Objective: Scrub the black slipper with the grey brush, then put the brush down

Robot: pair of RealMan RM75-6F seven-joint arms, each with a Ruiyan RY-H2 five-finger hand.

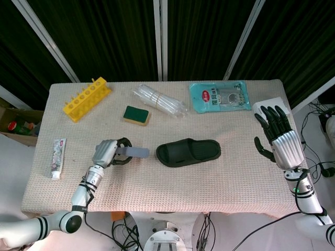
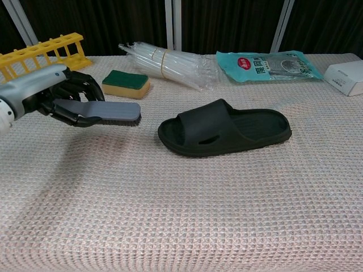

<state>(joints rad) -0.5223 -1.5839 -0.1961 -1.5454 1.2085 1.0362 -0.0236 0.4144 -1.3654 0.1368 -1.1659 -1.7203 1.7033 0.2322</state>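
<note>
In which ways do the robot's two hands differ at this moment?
The left hand grips the grey brush by its handle, fingers curled around it; the right hand holds nothing, fingers spread. The left hand is near the black slipper; the right hand is above the table's right edge. Both have silver backs and black fingers.
</note>
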